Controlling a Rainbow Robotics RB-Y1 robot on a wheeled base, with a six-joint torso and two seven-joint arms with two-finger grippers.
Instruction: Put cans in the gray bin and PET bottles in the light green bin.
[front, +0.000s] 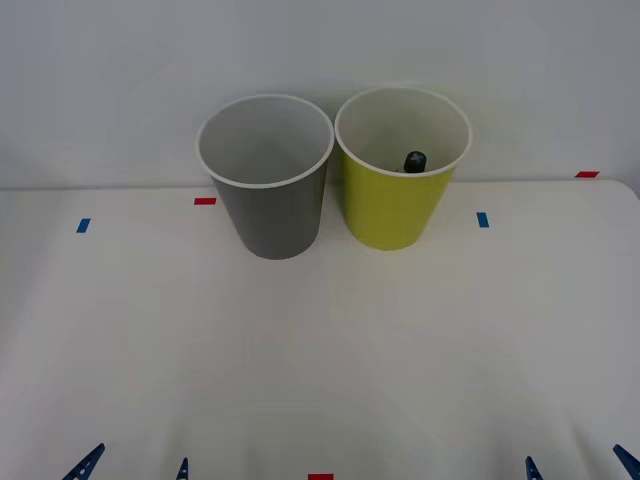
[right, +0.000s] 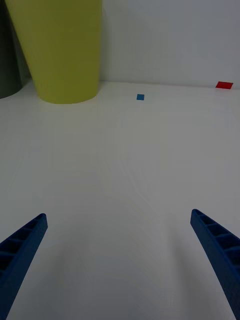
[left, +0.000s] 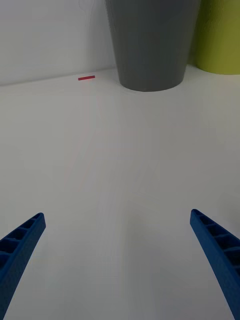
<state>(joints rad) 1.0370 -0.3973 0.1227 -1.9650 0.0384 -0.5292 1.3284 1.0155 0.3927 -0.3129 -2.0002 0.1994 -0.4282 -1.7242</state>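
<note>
The gray bin (front: 270, 215) and the light green bin (front: 390, 210) stand side by side at the back of the white table, gray on the left. Over the green bin's rim I see the black cap of a PET bottle (front: 415, 160) inside it; its body is hidden by the bin's wall. The cans are out of view. My left gripper (front: 133, 470) and right gripper (front: 578, 468) rest open and empty at the near edge. The left wrist view has the left gripper (left: 117, 215) facing the gray bin (left: 150, 45). In the right wrist view, the right gripper (right: 118, 215) faces the light green bin (right: 62, 50).
Small tape marks lie on the table: red (front: 205, 201) and blue (front: 83, 225) on the left, blue (front: 483, 219) and red (front: 587, 174) on the right, red (front: 320, 477) at the near edge. A white wall rises just behind the bins.
</note>
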